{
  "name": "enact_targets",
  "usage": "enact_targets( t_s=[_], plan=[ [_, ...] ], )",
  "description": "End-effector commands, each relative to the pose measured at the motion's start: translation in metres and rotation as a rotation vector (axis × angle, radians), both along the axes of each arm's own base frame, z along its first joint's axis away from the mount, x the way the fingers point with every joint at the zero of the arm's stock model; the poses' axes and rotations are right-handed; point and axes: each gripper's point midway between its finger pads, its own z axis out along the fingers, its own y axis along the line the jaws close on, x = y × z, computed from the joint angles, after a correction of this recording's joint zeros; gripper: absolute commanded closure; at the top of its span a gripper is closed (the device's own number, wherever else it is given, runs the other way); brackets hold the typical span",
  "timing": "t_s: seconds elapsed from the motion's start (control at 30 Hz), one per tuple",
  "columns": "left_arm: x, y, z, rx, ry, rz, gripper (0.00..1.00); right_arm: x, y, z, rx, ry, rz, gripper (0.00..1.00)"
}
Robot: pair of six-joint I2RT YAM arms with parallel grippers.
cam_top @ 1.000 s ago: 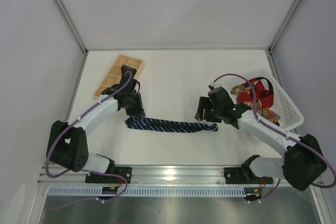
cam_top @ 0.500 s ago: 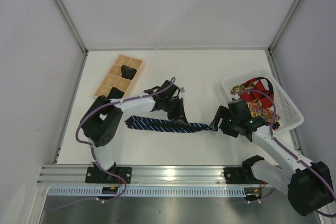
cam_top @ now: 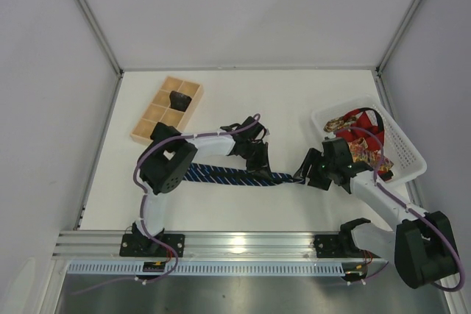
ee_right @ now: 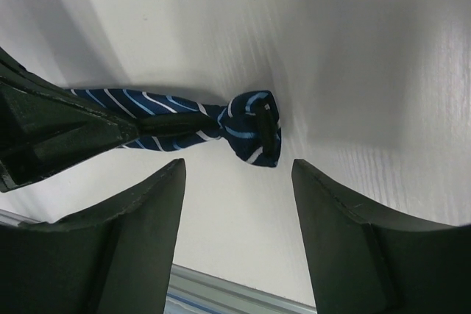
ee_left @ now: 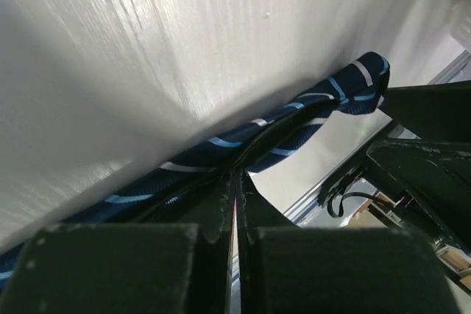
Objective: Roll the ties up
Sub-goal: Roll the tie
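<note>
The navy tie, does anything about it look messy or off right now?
Yes. The navy tie lies stretched out, but its right end is crumpled into a loose, twisted wad rather than a neat roll. It sits just ahead of the open right gripper; the left gripper pinches the tie mid-length.

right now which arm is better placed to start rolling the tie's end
Right: the right claw is open at the curled end of the tie; the left claw is shut on it farther along.

The navy tie has thin pale-blue and white diagonal stripes, while a red tie and a gold-patterned tie lie in the white basket on the white worktop.
</note>
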Motion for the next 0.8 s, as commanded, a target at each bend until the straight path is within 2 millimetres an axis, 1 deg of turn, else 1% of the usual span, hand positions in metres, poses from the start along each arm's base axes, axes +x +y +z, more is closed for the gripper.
enact_targets(
  t_s=[0.0,0.1,0.23,0.3,0.4,0.47,0.57,0.6,0.67,0.73,0.77],
  plan=[
    [0.007,-0.009,0.006,-0.009,-0.006,-0.004,0.98,0.014,0.008,0.007,0.047,-0.046,0.030,0.35],
    [0.008,-0.007,-0.001,0.011,0.000,-0.001,0.98,0.017,0.008,0.004,0.041,-0.037,0.035,0.36],
    [0.009,-0.005,-0.006,0.031,-0.002,-0.002,0.98,0.020,0.007,0.003,0.035,-0.035,0.038,0.39],
    [0.006,-0.003,-0.009,0.044,0.006,-0.003,0.98,0.021,0.010,0.000,0.040,-0.030,0.045,0.40],
    [0.005,-0.001,-0.011,0.049,0.012,0.000,0.99,0.020,0.007,-0.007,0.022,-0.018,0.043,0.42],
    [0.005,-0.001,-0.011,0.049,0.012,-0.003,0.99,0.023,0.007,-0.008,0.018,-0.025,0.046,0.43],
    [0.005,-0.001,-0.014,0.056,0.011,-0.005,0.99,0.025,0.008,-0.010,0.013,-0.025,0.054,0.48],
    [0.005,0.000,-0.014,0.056,0.012,-0.007,0.99,0.027,0.008,-0.010,0.012,-0.026,0.058,0.53],
    [0.005,0.000,-0.015,0.059,0.014,-0.008,0.99,0.026,0.010,-0.012,0.013,-0.020,0.074,0.58],
    [0.005,0.000,-0.017,0.063,0.016,-0.008,0.99,0.029,0.013,-0.007,0.017,-0.032,0.081,0.64],
    [0.006,0.001,-0.017,0.064,0.017,-0.006,0.99,0.029,0.015,-0.005,0.015,-0.041,0.090,0.69]
  ],
)
